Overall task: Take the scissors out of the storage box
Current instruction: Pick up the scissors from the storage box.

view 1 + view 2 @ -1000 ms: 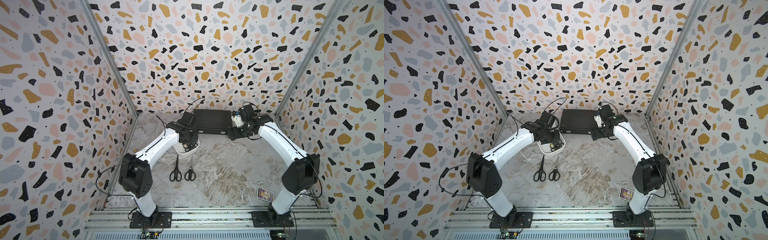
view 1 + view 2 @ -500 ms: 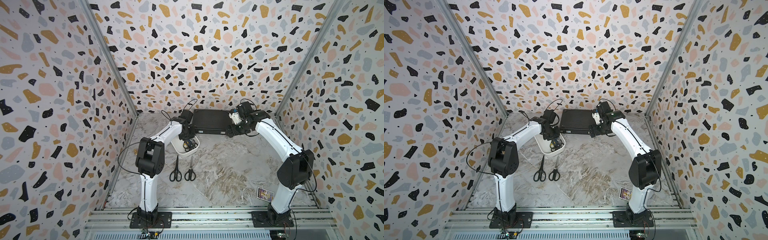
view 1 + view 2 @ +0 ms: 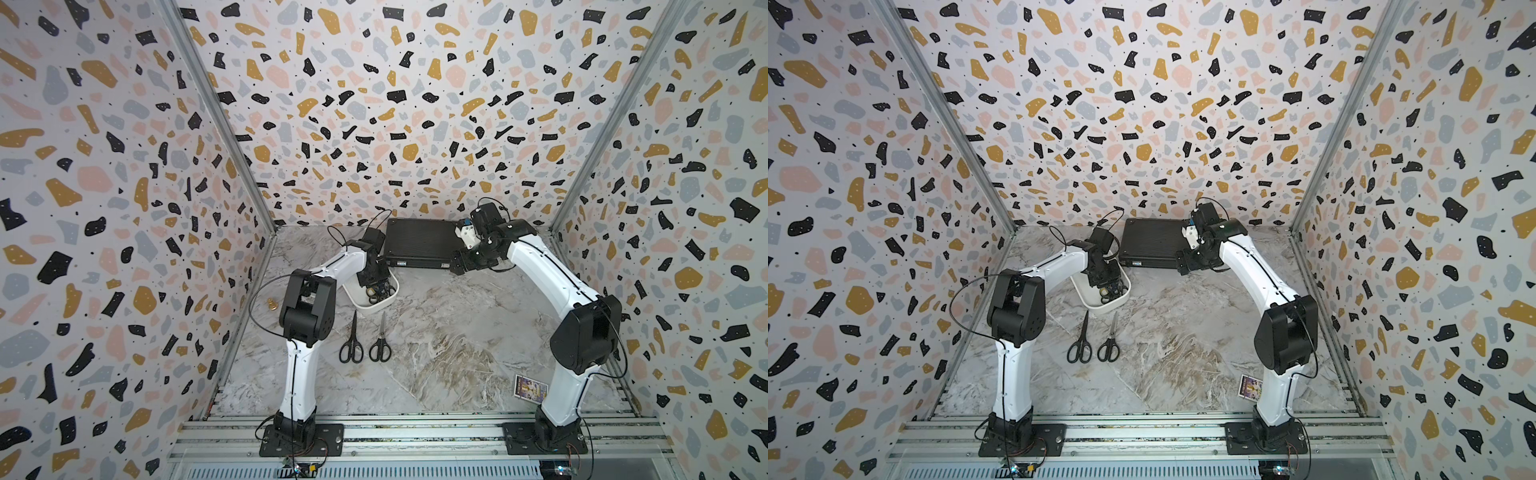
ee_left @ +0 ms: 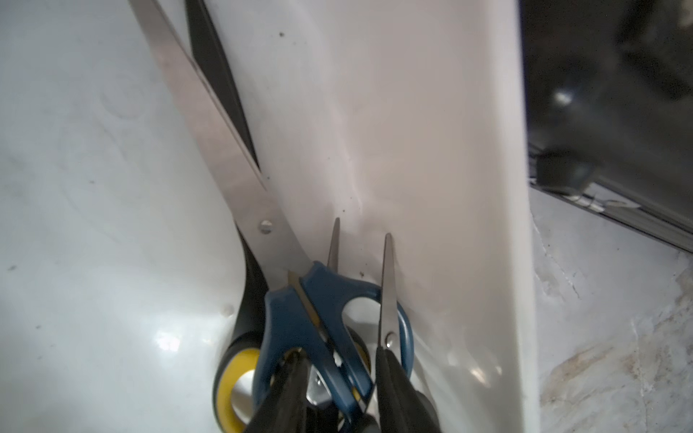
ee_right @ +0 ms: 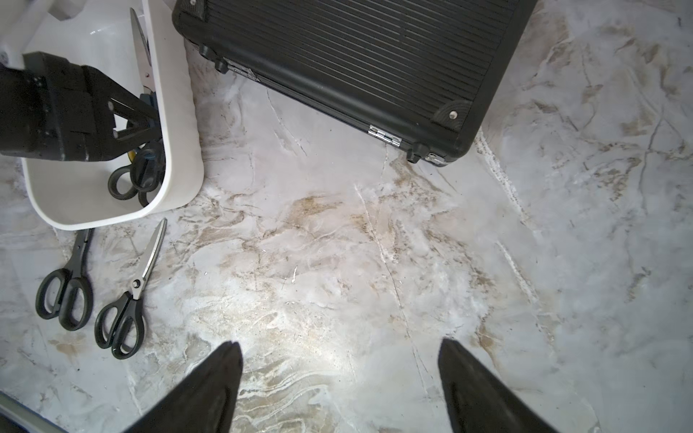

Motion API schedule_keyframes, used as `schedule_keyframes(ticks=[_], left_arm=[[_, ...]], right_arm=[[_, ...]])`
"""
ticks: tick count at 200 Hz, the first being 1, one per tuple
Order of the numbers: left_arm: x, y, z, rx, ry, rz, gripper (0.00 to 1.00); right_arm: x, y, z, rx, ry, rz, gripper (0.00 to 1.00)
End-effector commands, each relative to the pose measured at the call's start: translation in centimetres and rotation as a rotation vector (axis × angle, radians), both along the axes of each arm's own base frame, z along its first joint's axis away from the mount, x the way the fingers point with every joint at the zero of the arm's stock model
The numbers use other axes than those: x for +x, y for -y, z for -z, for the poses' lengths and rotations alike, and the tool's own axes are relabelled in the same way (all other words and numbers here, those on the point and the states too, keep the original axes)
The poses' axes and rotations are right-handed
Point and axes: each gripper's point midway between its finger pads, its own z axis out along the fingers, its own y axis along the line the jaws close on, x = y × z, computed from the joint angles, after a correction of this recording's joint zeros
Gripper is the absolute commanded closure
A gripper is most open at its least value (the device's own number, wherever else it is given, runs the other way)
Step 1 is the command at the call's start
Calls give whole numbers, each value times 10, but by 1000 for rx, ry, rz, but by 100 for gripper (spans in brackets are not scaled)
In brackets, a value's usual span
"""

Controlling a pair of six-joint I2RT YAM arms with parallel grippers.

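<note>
The white storage box point(image 3: 376, 309) point(image 3: 1105, 309) stands left of centre, in front of the black case. My left gripper point(image 3: 376, 283) point(image 4: 341, 360) reaches down into it. Its fingers stand on either side of the handles of the dark blue scissors point(image 4: 296, 311); whether they press on them does not show. A yellow-and-black pair point(image 4: 225, 382) and a slim black-handled pair point(image 4: 388, 300) lie against the box wall point(image 4: 412, 150). Two black-handled scissors point(image 3: 352, 345) point(image 3: 380, 345) lie side by side on the table in front of the box. My right gripper point(image 5: 339, 345) point(image 3: 457, 264) hangs open over bare table, holding nothing.
A flat black latched case point(image 3: 419, 243) point(image 5: 356, 56) sits at the back, close to the box. A small printed card point(image 3: 530, 386) lies by the right arm's base. A small brass object point(image 3: 272, 305) sits by the left wall.
The left arm's elbow has swung up and in, so it stands steeper over the box. Its jaws have narrowed round the blue handles. The right arm has shifted slightly sideways.
</note>
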Motion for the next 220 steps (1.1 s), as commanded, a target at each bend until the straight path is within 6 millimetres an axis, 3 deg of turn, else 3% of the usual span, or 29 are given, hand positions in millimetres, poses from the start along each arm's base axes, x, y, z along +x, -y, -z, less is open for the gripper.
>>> schedule_keyframes(ticks=[1,30,73,103,139,181,220], left_arm=[[-13,-25,21,69,-65,-45,69],[-16,-51,18,132,-61,-63,70],[-10,-51,2,130,-22,-53,70],[-13,-51,19,153,-73,-35,70],[-31,-57,39,193,-133,-6,72],[-41,-67,44,263,-173,49,83],[-35,-63,31,278,-162,93,97]], right_arm=[[-2,-3,-8,7,4,-17,12],[-4,-3,-5,7,-5,-19,13],[-3,-3,-1,2,-13,-18,13],[-3,-2,-1,-1,-10,-21,13],[-3,1,-1,-17,-3,-21,13],[-5,-1,6,-9,-22,-18,13],[-3,-1,4,-9,-9,-14,13]])
